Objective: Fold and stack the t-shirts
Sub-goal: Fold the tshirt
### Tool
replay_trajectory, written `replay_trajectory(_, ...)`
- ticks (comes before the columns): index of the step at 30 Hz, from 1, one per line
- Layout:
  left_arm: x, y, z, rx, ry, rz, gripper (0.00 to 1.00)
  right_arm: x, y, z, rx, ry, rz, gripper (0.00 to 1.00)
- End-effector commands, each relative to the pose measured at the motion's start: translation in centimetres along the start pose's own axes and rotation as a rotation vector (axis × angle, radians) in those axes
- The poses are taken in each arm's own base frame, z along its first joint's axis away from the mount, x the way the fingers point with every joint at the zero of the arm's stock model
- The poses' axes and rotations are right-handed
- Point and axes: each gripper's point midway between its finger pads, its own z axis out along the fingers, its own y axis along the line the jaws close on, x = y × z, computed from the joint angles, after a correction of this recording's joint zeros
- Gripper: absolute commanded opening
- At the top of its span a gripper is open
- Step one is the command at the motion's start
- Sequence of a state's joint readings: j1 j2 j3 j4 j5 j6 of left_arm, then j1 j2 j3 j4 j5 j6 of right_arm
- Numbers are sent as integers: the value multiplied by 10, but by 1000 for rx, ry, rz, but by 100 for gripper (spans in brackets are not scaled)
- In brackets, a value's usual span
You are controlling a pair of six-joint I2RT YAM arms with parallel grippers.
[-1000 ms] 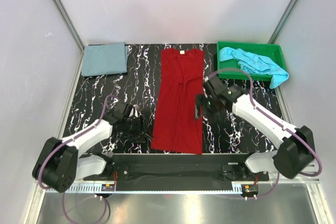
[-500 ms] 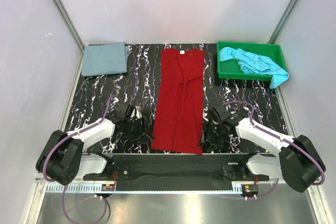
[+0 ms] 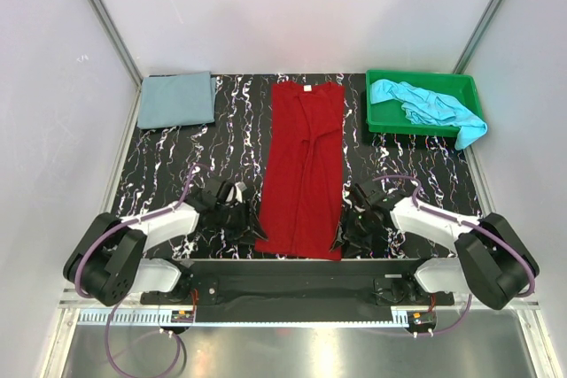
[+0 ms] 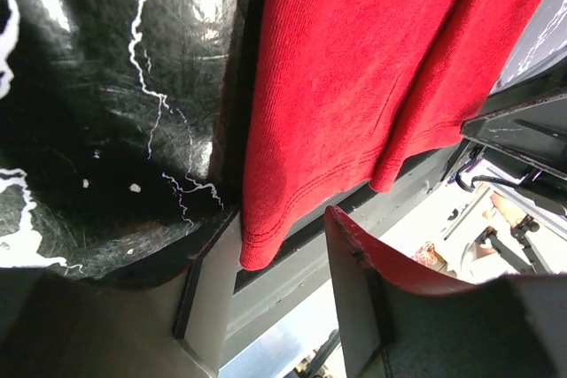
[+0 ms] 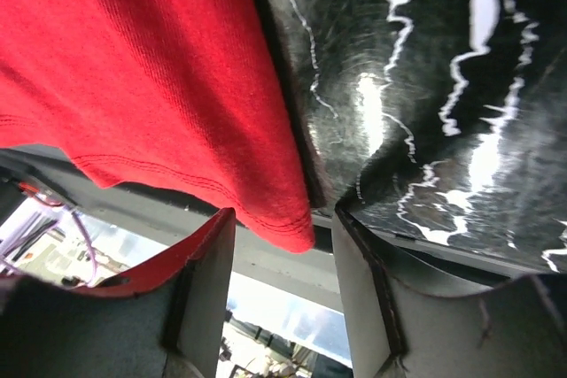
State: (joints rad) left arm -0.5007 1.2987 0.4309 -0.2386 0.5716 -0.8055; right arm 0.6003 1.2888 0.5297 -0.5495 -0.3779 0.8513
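Observation:
The deep red t-shirt (image 3: 303, 168) lies as a long folded strip down the middle of the table, collar far, hem at the near edge. My left gripper (image 3: 251, 224) is open at the hem's near left corner (image 4: 259, 250), the corner between its fingers. My right gripper (image 3: 341, 238) is open at the near right corner (image 5: 288, 227), the corner between its fingers. The grey-blue t-shirt (image 3: 176, 99) lies folded at the far left. The turquoise t-shirt (image 3: 427, 105) is crumpled in the tray, spilling over its right rim.
The green plastic tray (image 3: 381, 119) stands at the far right. The black marbled table (image 3: 214, 152) ends at a dark rail just past the hem. White walls and metal posts close in the left, back and right sides.
My right gripper has moved from beside the red t-shirt's middle down to its near right corner. My left gripper has shifted slightly right, to the near left corner.

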Motion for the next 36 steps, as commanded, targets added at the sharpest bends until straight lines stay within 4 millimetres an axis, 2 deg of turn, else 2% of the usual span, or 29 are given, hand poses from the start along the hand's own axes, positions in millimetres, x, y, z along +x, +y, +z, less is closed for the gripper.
replay_trajectory(1,9,31,5,-109,-13,-30,48,3,-5,9,1,11,15,54)
replay_trajectory(5,13,31,6,-104,-1,-33,43,4,-1,13,-32,26,22,52)
replay_trajectory(6,14,31,6,-102,0,-31,41,5,-3,14,-27,32,26,46)
replay_trajectory(7,14,31,6,-104,-3,-33,32,6,-5,15,-21,34,33,40)
replay_trajectory(8,16,31,6,-105,0,-36,23,7,-7,15,-18,33,39,29)
replay_trajectory(9,18,30,6,-103,-1,-36,15,7,-6,14,-21,25,56,0)
replay_trajectory(10,22,27,8,-102,6,-41,0,10,-12,15,-9,28,78,0)
replay_trajectory(16,36,11,5,-76,-59,-62,0,24,-16,0,-74,-14,134,0)
replay_trajectory(18,41,17,5,-79,-76,-96,0,25,-18,-5,-92,-40,144,0)
replay_trajectory(23,47,11,0,-27,-85,-102,0,31,-20,-6,-108,-26,127,0)
replay_trajectory(26,48,-2,-2,3,-83,-88,0,32,-18,-14,-96,-23,100,0)
replay_trajectory(28,46,-19,-6,38,-91,-83,0,26,-8,-24,-119,-59,85,0)
replay_trajectory(29,41,-34,-11,69,-112,-69,0,23,-7,-28,-112,-80,81,0)
replay_trajectory(30,38,-44,-15,93,-124,-65,0,14,7,-40,-137,-115,43,0)
replay_trajectory(31,34,-52,-18,106,-136,-61,0,11,11,-45,-129,-125,31,0)
replay_trajectory(32,23,-73,-27,139,-176,-45,0,5,13,-46,-105,-123,27,0)
replay_trajectory(33,13,-77,-30,132,-194,-41,0,-10,29,-60,-128,-157,-18,0)
replay_trajectory(34,5,-85,-34,139,-204,-33,0,-16,30,-64,-101,-161,-27,0)
replay_trajectory(35,-9,-106,-44,169,-230,-16,0,-24,31,-63,-70,-152,-29,0)
replay_trajectory(36,-26,-106,-50,156,-261,-14,0,-46,43,-78,-90,-200,-51,0)
